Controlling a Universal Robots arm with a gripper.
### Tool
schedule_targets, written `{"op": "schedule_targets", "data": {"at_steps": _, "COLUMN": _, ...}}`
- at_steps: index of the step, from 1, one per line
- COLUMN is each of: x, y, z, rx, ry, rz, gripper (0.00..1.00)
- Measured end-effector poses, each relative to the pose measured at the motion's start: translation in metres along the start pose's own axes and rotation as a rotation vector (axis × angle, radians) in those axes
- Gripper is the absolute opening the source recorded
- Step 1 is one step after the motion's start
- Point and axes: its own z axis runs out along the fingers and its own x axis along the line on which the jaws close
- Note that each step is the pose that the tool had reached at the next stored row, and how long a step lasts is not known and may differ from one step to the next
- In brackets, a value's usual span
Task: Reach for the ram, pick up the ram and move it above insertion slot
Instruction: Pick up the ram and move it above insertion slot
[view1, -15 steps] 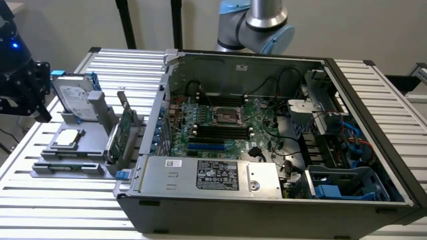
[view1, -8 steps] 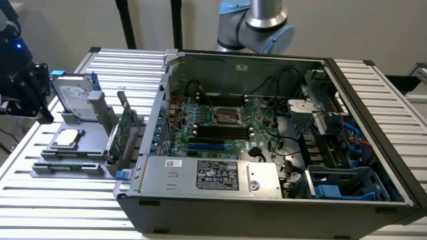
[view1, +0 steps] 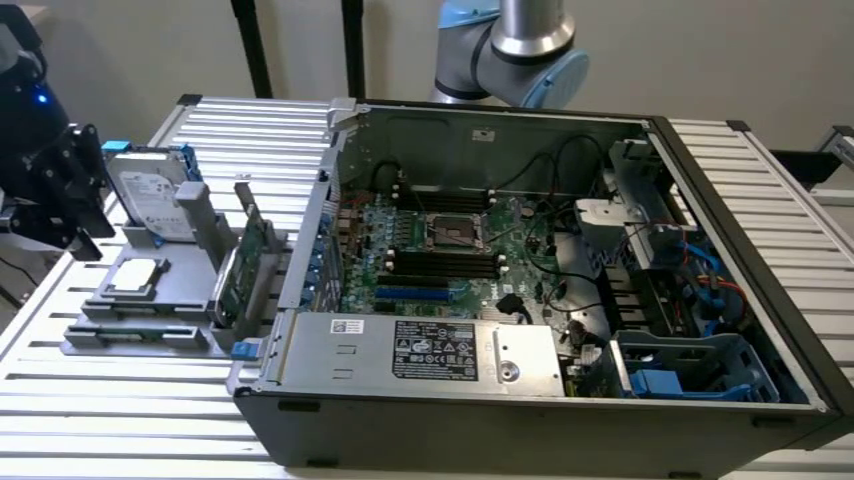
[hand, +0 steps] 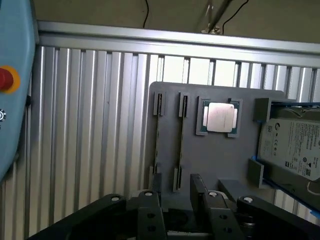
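My gripper (hand: 175, 194) hangs fingers apart, lined up over the ram (hand: 180, 144), which stands edge-up in the holder (hand: 215, 160), seemingly so my 2 fingers can pinch its faces

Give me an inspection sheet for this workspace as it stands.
Surface: slatted aluminium table, carrying the open computer case and a grey holder.
Job's things: ram, a thin stick on edge in a holder slot, ungripped; memory slots in the case.
Clutter: processor chip, hard drive, green expansion card, all on the holder.
Grippers: pincer open over the holder's slotted end, holding nothing.
Cables: black and blue cables inside the case.
Surroundings: pale wall; red button on a blue box.
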Motion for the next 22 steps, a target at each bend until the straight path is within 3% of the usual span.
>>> {"op": "schedule_targets", "data": {"at_steps": 22, "x": 0.002, "y": 0.0001, "z": 0.0401, "rx": 0.0002, "ry": 0.0000, "rz": 0.001, "gripper": 0.36}}
